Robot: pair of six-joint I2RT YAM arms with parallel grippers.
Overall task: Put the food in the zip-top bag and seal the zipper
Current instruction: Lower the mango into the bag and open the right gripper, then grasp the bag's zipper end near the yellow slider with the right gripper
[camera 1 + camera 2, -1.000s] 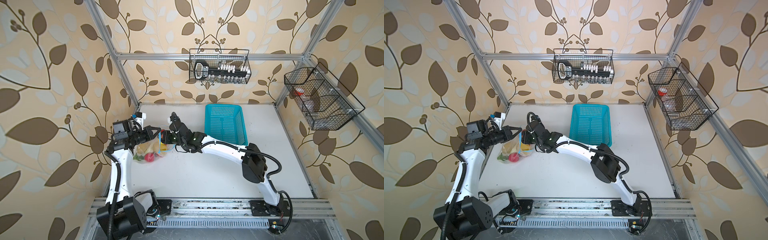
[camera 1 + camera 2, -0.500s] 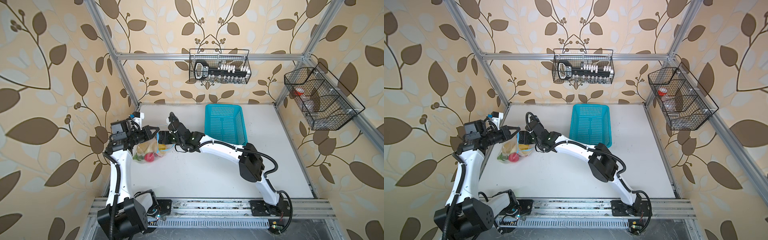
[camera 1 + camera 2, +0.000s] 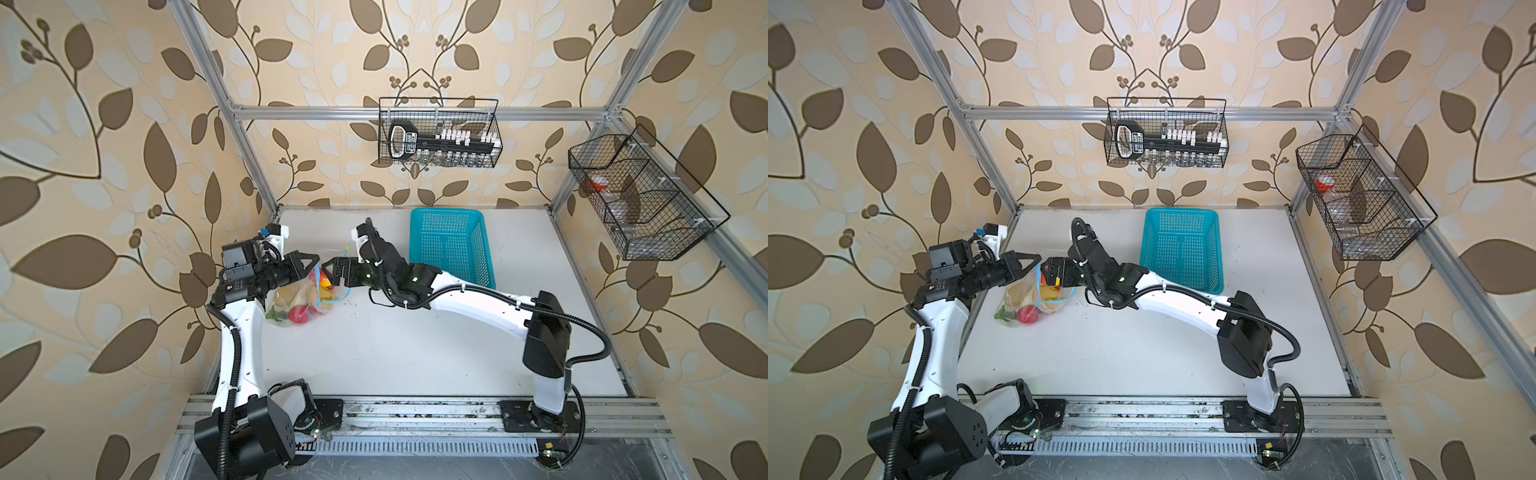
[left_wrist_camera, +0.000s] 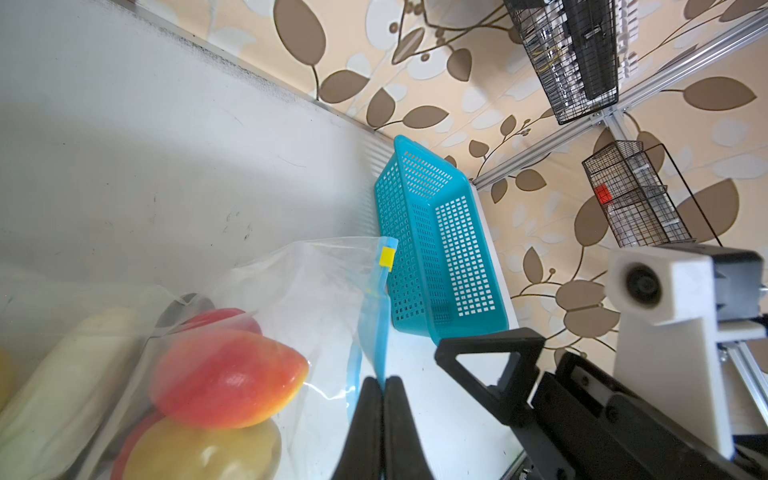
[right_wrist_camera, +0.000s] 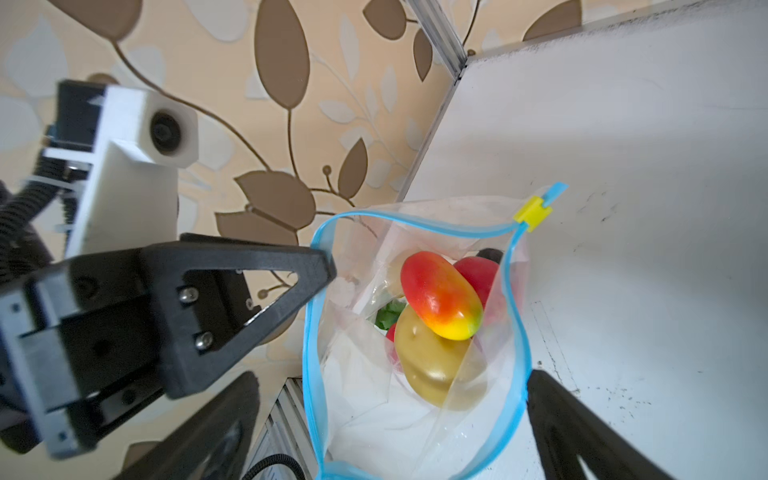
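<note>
The zip-top bag [image 3: 300, 297], at the table's [image 3: 415, 340] nine o'clock, is holding the food [image 5: 440, 295]; I am pinching its gaping zipper [image 5: 415, 223] with the left gripper [image 4: 382, 384], right gripper [image 3: 332, 271] spread; sealing remains.

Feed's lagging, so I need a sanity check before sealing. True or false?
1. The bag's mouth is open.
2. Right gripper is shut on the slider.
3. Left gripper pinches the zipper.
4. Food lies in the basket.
1. True: the bag has its zipper gaping.
2. False: the right gripper is open; the slider sits untouched.
3. True: the left gripper is shut on the zipper.
4. False: the basket is empty; the food is in the bag.
</note>
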